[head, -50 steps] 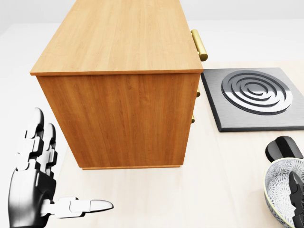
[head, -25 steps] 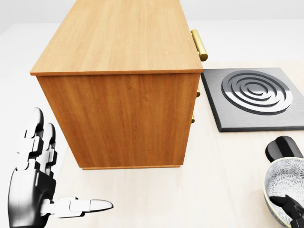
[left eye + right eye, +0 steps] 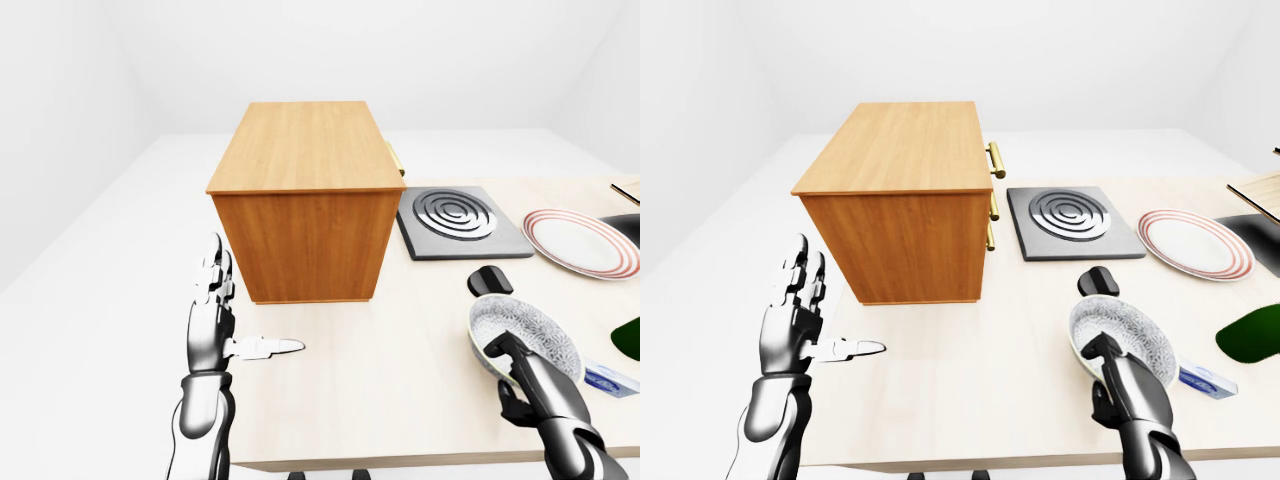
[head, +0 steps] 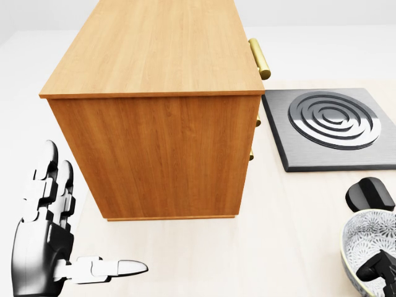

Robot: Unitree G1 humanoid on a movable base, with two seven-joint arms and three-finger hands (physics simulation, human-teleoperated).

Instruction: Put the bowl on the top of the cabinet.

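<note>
The grey-and-white patterned bowl (image 3: 528, 332) rests on the light table at the lower right of the left-eye view. My right hand (image 3: 506, 366) is closed over its near rim, with the thumb inside the bowl and the fingers under the rim. In the head view this hand (image 4: 374, 268) shows as a dark curled shape in the bottom right corner. The wooden cabinet (image 3: 305, 200) stands left of the middle, its flat top (image 3: 306, 143) bare, with brass handles on its right side. Beside the cabinet's lower left, my left hand (image 3: 236, 330) is open, fingers up and thumb pointing right.
A dark hob plate (image 3: 460, 217) with steel rings lies right of the cabinet. A small black object (image 3: 490, 280) sits just above the bowl. A red-rimmed plate (image 3: 580, 241), a green thing (image 3: 630, 336) and a blue-and-white packet (image 3: 608, 380) occupy the right edge.
The right hand's fingers, first stretched over the bowl, have curled down and closed on its near rim. The left hand, cabinet and camera have not moved.
</note>
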